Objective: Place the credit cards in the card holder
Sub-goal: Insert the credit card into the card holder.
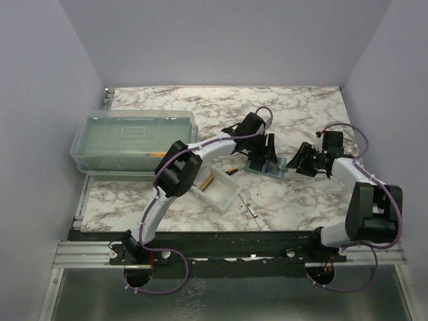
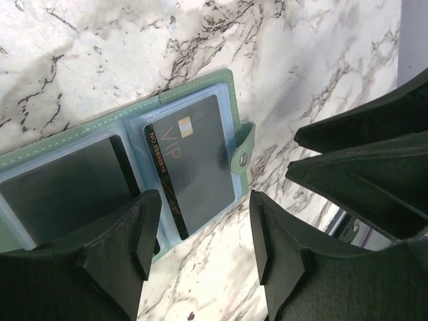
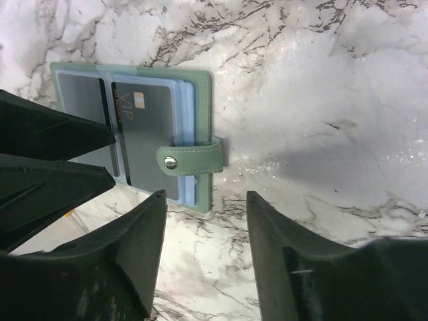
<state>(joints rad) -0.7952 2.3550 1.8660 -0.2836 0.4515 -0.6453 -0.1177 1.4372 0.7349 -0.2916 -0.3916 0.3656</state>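
Note:
The sage-green card holder (image 1: 266,168) lies open and flat on the marble, its pale blue sleeves up. A black card marked VIP (image 2: 194,160) sits in the sleeve beside the snap strap (image 2: 243,158). A second dark card (image 2: 67,190) fills the neighbouring sleeve. My left gripper (image 2: 204,200) hovers open over the holder's edge with that edge and marble showing between its fingers. My right gripper (image 3: 206,197) is also open, just off the holder's (image 3: 200,120) strap side, and holds nothing. Each wrist view shows the other gripper's dark fingers (image 2: 361,154) close by.
A small clear tray (image 1: 227,194) stands left of the holder, with a tan flat piece (image 1: 206,182) at its left end and an orange-and-black object (image 1: 232,171) behind it. A large translucent lidded box (image 1: 134,140) fills the far left. A small metal piece (image 1: 251,210) lies nearer the front edge.

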